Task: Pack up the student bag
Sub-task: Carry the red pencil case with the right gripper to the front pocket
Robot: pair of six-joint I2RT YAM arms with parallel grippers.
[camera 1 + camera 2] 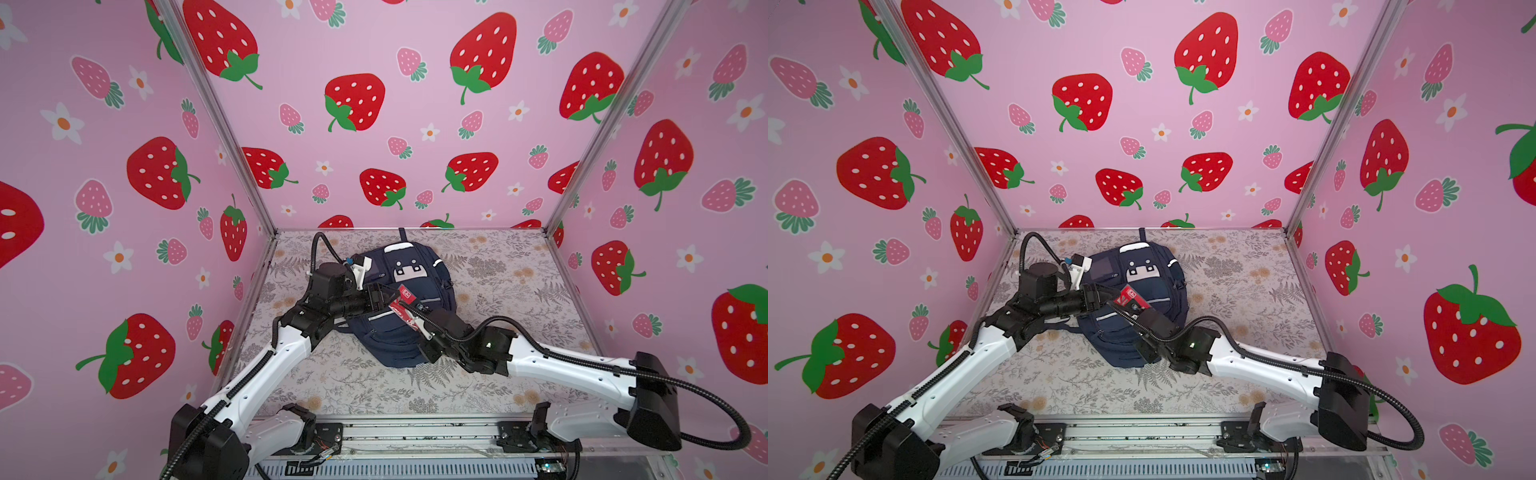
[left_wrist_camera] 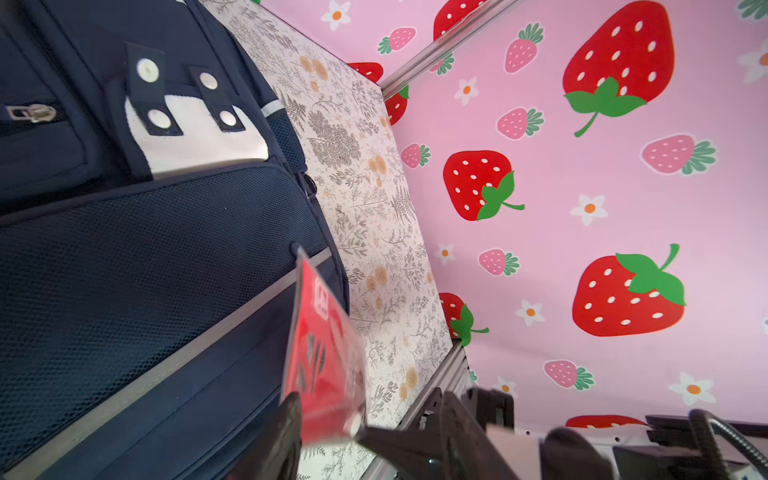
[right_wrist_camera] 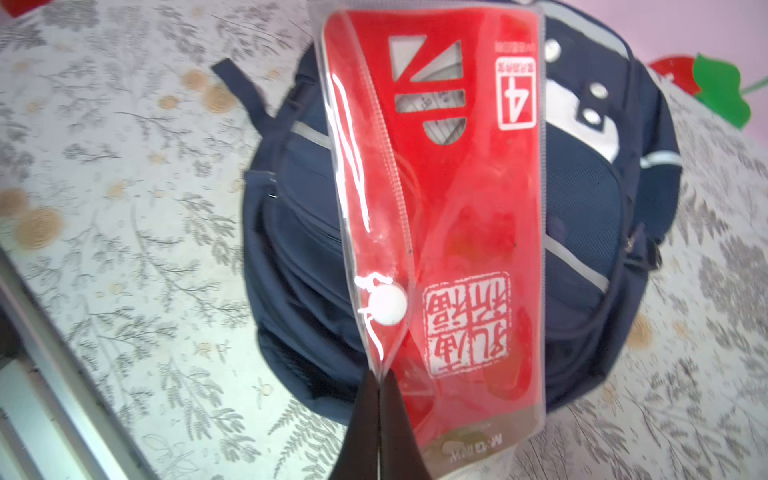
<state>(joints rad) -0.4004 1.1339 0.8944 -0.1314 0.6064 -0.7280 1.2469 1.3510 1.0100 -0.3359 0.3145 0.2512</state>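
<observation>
The student bag [image 1: 386,345] [image 1: 1121,349], a navy backpack with a white face patch, lies flat on the floral table. Above it hangs a red plastic pouch [image 1: 401,305] [image 1: 1129,297] [image 3: 449,208] with white characters and a white snap button. My right gripper [image 1: 419,321] [image 3: 380,382] is shut on the pouch's clear edge near the button. My left gripper [image 1: 388,299] [image 2: 328,424] reaches in from the left and stands open, with the pouch just beyond its spread fingers. The bag's zips look closed in the left wrist view.
The floral tablecloth [image 1: 498,291] has bare room to the right of and in front of the bag. Pink strawberry walls [image 1: 395,124] close in three sides, with metal posts at the back corners. A metal rail [image 1: 415,432] carrying both arm bases runs along the front edge.
</observation>
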